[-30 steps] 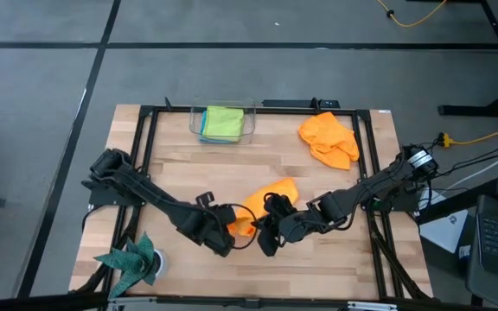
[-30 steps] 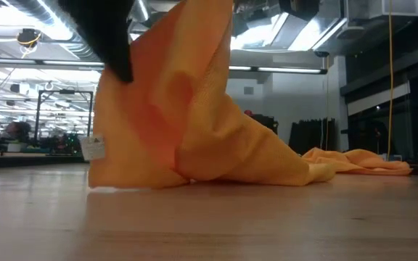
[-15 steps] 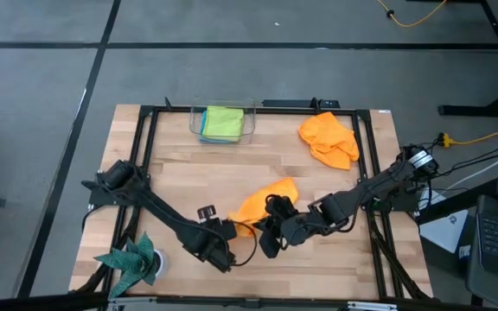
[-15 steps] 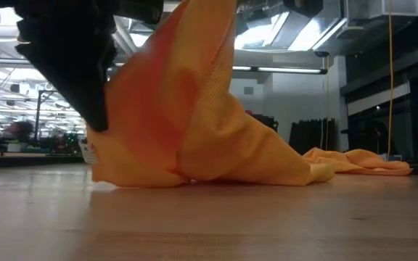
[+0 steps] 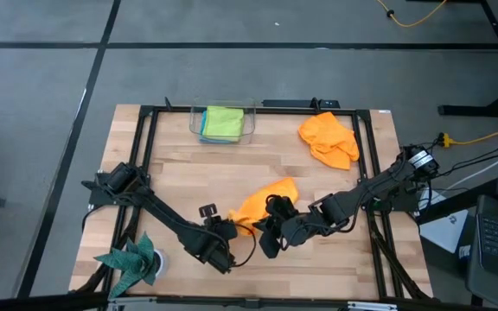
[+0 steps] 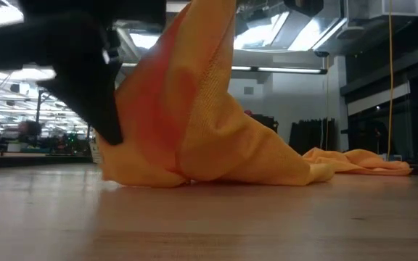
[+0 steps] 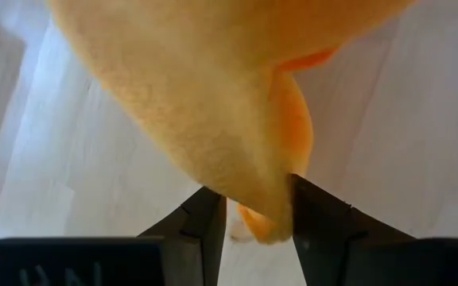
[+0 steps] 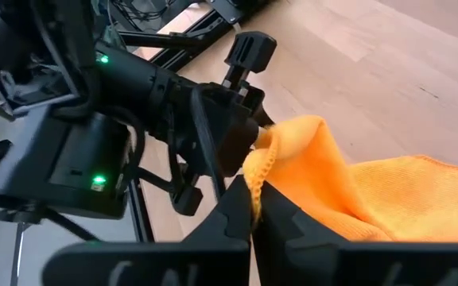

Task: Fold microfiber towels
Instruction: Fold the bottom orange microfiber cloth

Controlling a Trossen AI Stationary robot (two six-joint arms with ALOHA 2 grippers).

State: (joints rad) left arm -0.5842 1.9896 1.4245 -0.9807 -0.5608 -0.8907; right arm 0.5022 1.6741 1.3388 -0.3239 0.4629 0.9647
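Mid-worktop (image 5: 188, 186), your left pincer (image 7: 253, 218) has an orange towel (image 5: 262, 203) edge between its part-open fingers; your right pincer (image 8: 254, 208) pinches another edge shut, lifting it. Second orange towel (image 5: 328, 138) lies crumpled at the far right; green towel (image 5: 224, 122) sits in the far bin (image 5: 251, 123)

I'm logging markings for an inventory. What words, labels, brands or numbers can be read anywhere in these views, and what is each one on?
Nothing can be read for certain.
Left gripper housing, bottom edge of left wrist view: faint raised characters, cut off by the frame, unreadable.
Orange towel: a small white tag at its lower corner in the low view, too blurred to read.
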